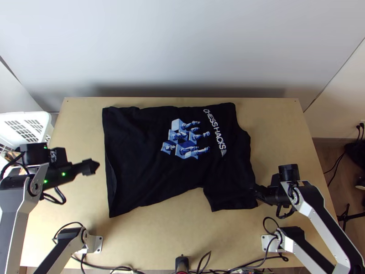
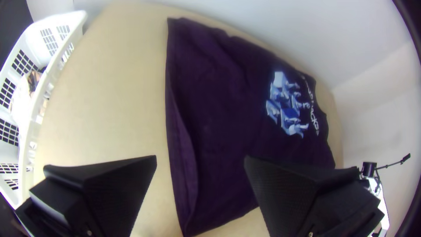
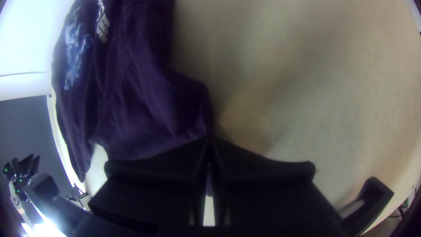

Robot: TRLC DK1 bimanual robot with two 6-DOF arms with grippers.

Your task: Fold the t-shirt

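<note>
A black t-shirt (image 1: 137,160) with a blue and white print lies spread on the table, its hem toward the left and one sleeve toward the near right. Left of the hem, my left gripper (image 1: 95,166) is apart from the cloth. In the left wrist view the left gripper (image 2: 199,162) stands open, the shirt (image 2: 219,109) lying beyond its fingers. At the near right sleeve corner is my right gripper (image 1: 256,192). The right wrist view has the right gripper (image 3: 209,140) shut on the corner of the shirt (image 3: 144,109).
A white basket (image 1: 27,129) stands at the table's left edge. Bare wood of the table (image 1: 155,233) lies between the shirt and the near edge, where cables (image 1: 114,268) run. A grey-white wall rises behind the table.
</note>
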